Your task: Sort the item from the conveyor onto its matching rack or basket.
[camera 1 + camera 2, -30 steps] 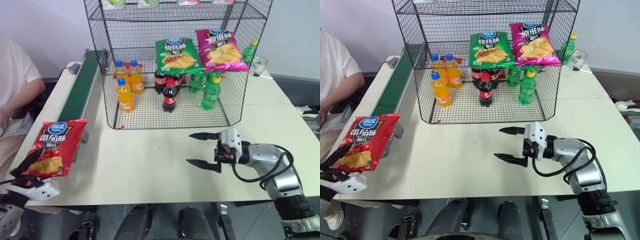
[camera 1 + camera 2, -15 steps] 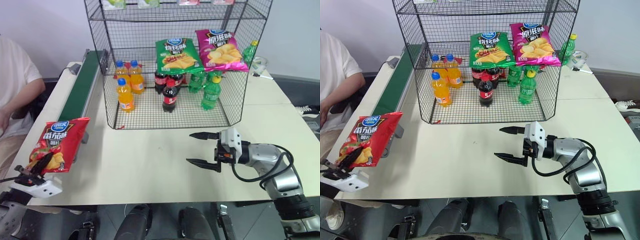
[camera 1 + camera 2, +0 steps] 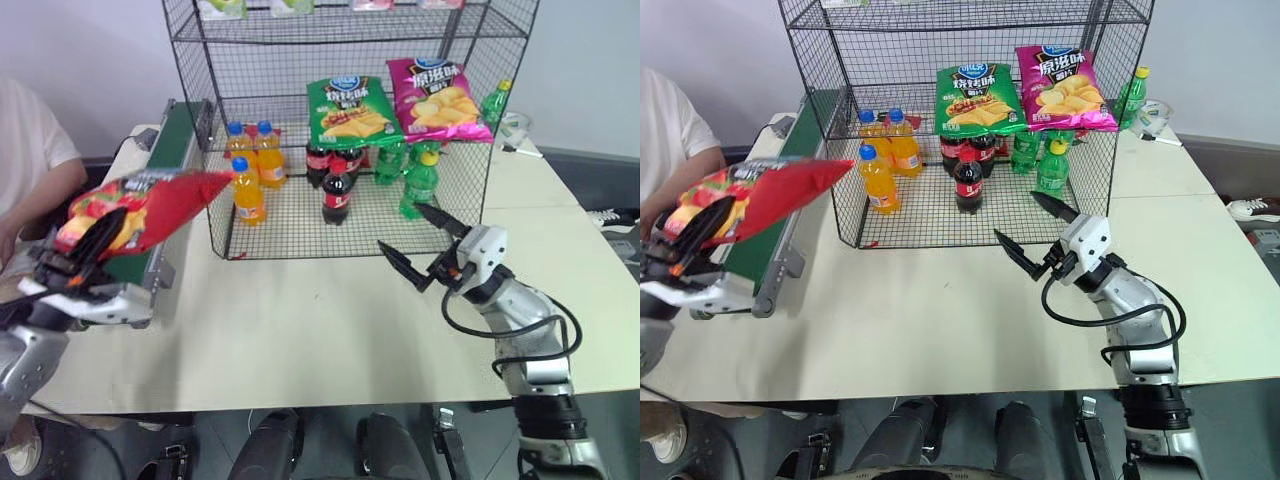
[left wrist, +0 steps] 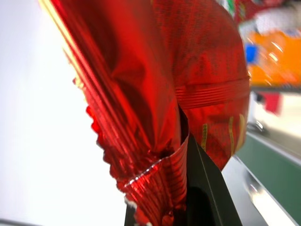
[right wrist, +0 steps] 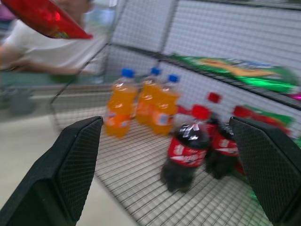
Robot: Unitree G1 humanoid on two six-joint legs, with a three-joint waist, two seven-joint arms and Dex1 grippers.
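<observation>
The left gripper [image 3: 75, 268] is closed on the red chip bag [image 3: 150, 205], in the air above the conveyor [image 3: 165, 170], beside the rack [image 3: 350, 120]. The bag's long axis lies almost level and points toward the rack. The bag's front is hard to see. The right gripper [image 3: 422, 248] stands open over bare table [image 3: 300, 320] before the rack.

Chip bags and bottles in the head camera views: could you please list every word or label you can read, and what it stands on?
"原滋味": white characters on the magenta chip bag.
"烧烤味": on the green chip bag, as best it reads.
Blue round logos on both bags: too small to read.
Red chip bag, held in the left hand: its print is tilted away and unreadable.
Cola bottles: red labels too small to read.
</observation>
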